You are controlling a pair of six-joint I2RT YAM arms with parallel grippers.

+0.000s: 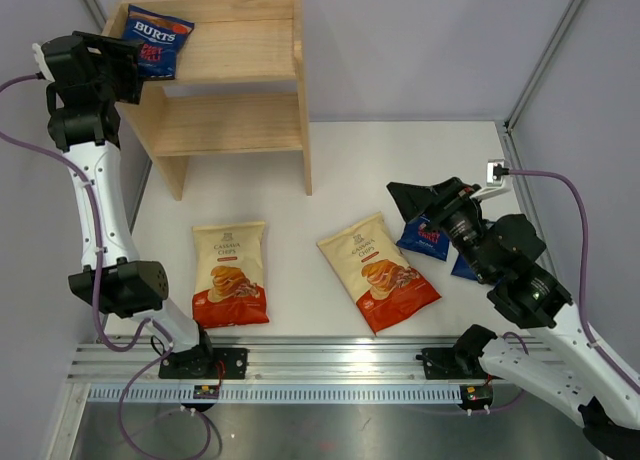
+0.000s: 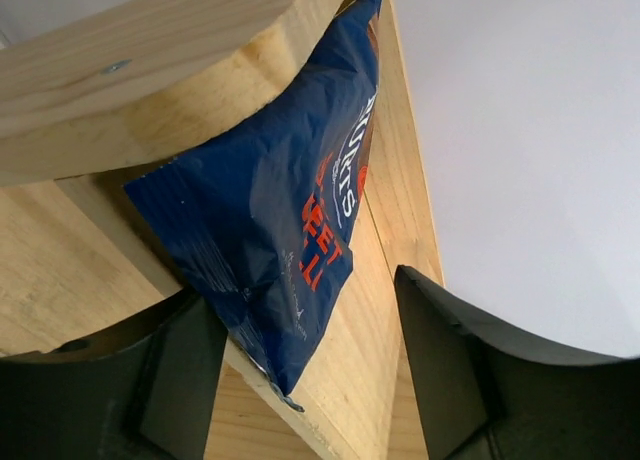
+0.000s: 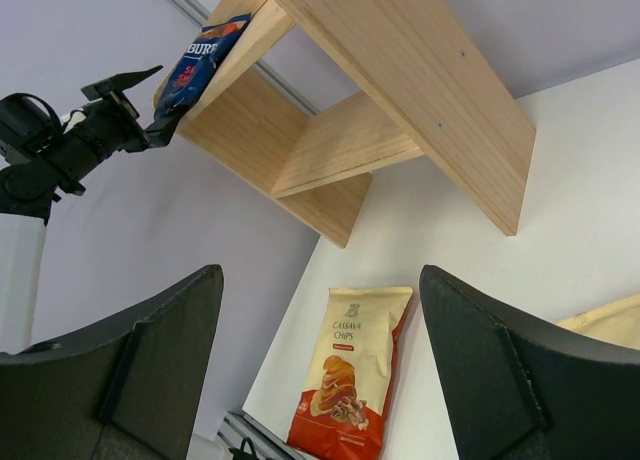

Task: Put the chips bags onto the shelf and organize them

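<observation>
White table [image 1: 350, 170], pale lilac walls [image 1: 420, 40], arm bases on a metal rail [image 1: 330, 365] at the near edge. From overhead we note the shelf [image 1: 235, 75] standing at the far left of the table. A BURTS bag [image 1: 158, 42] lies on the left end of its top tier, with its lower edge hanging over the rim. The left gripper [image 1: 140, 72] is raised to that corner, just beside the bag. Two cream bags lie flat on the table in front of the shelf, the left cream bag [image 1: 230, 273] squared to the rail and the right cream bag [image 1: 378, 270] skewed, the two well apart. The right gripper [image 1: 412, 196] hovers over the right side. Beneath that arm we see a blue bag with red print [image 1: 425, 238] and a second blue bag [image 1: 462, 268], both partly hidden. In the left wrist view the fingers stand spread, not clamping. The BURTS bag's bottom corner hangs between them, close against the left finger and clear of the right, and the bag leans on the wood. In the right wrist view the fingers are wide apart with nothing between them. Beyond them we see the shelf's right side panel, the left cream bag and an edge of the right cream bag.
</observation>
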